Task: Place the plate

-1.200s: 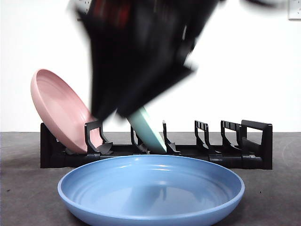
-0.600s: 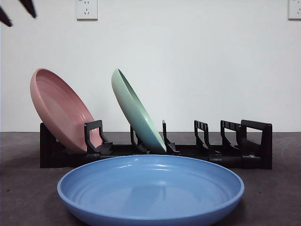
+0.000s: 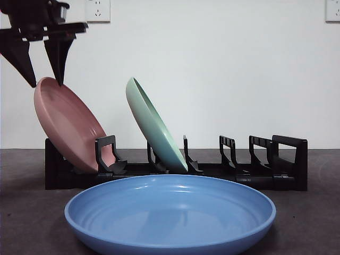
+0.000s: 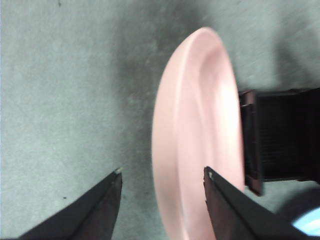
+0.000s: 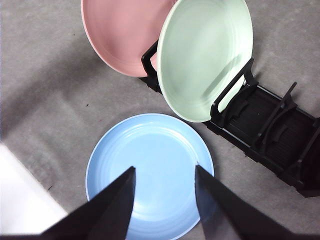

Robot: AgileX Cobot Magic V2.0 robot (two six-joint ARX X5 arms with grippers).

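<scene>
While the blue plate (image 3: 170, 212) lies flat on the tabletop (image 3: 308, 223) before the rack (image 3: 265, 170), I'd grip its rim: stiff, smooth, likely slippery. Right gripper (image 5: 164, 172) hangs spread above it; left gripper (image 4: 162, 172) spread at the pink plate (image 4: 195, 130).

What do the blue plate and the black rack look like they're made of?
Blue plate: probably glazed ceramic or smooth plastic; soft sheen and moulded concentric rings, so the look leaves it open. Black rack: likely moulded plastic, matte, with chunky one-piece dividers.
</scene>
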